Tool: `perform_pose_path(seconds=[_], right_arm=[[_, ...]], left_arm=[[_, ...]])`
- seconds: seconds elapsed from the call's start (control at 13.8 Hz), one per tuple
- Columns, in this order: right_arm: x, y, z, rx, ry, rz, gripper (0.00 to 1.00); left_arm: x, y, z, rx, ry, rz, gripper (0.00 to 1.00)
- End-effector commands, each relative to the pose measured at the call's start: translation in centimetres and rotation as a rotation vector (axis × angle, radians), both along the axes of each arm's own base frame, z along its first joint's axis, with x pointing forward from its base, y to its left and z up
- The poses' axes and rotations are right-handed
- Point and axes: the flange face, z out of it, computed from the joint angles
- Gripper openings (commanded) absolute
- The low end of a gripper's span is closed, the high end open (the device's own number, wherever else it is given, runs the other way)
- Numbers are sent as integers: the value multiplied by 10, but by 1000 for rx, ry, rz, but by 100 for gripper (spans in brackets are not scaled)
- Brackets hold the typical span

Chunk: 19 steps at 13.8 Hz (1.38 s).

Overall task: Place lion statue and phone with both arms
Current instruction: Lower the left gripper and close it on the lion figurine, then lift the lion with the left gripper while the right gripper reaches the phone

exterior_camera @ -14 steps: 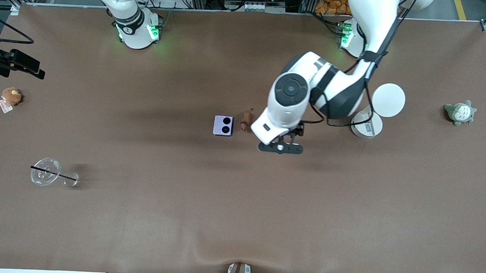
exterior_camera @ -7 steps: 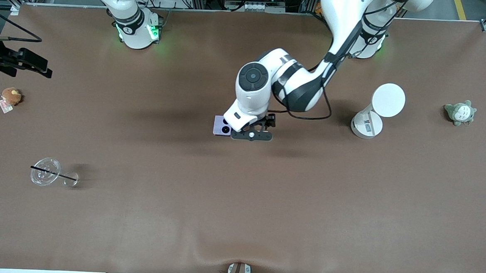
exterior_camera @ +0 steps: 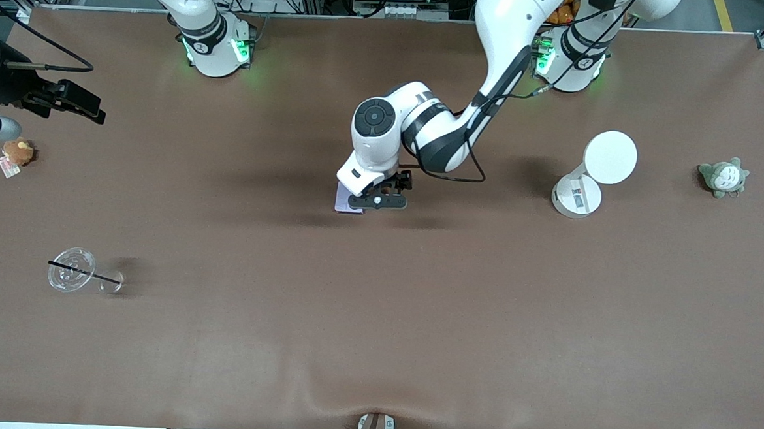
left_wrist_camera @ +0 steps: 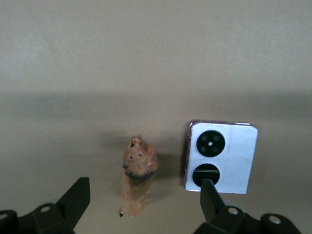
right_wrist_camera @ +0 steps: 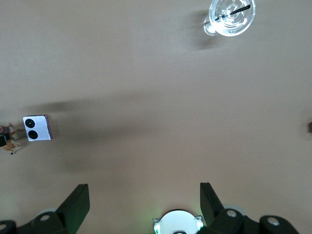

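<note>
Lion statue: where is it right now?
The lion statue stands mid-table beside the phone, on the phone's side toward the left arm's end. The open left gripper is over it, hiding it in the front view.

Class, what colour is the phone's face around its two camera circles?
Pale lilac; the phone shows best in the left wrist view.

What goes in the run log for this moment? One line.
left claw: open over lion statue | phone: beside it | right claw: open, waiting
</note>
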Motion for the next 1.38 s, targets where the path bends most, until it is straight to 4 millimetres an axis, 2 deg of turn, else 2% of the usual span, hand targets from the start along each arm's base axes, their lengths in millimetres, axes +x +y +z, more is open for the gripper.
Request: perform_pose_path(seconds=[0.0,0.07,0.29,0.44,0.73,0.87,1.02,1.09,1.16,1.31], right_arm=[[-2,9,-3,-6,15,-34,100],[-2,14,-3,-8,14,-43,100],[-4,34,-9,-19,24,-67,100],[-8,53,-26,-27,58,-38,100],[-16,105,-79,-36,67,58,100],[-23,142,-100,-43,42,106,100],[-30,172,-119,-51,14,72,100],[-29,179,-125,-53,7,51,100],[-27,179,-130,-54,10,50,100],[-26,180,-141,-50,6,57,100]], left_arm=[[-17,5,-14,40,-5,-5,100],[-19,11,-20,58,-1,-10,100],[-20,9,-24,66,-25,-30,94],[-17,9,-29,51,-38,-28,84],[-15,9,-32,45,-43,-28,63],[-18,7,-32,43,-44,-32,39],[-15,7,-27,38,-50,-48,5],[-11,10,-22,34,-54,-44,0],[-8,12,-11,32,-58,-37,0],[7,31,12,64,-40,-23,0]])
